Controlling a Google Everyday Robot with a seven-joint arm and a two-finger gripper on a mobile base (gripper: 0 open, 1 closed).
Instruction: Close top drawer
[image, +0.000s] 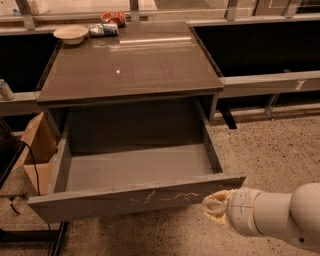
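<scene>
Currently, camera view: top drawer (100, 204) stands wide open under the worktop (130, 65), its scratched front nearest the camera with the long axis running left to right. End effector (216, 205) sits at the right end of that front, against or just short of its outer face, and its jaws are shut. Closing looks like a straight push away from camera into the cabinet, though this off-centre contact may skew the drawer.

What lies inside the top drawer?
Only the bare grey floor and walls of the top drawer show. Its front panel hides the strip just behind it. The gripper is at the front's right end.
</scene>
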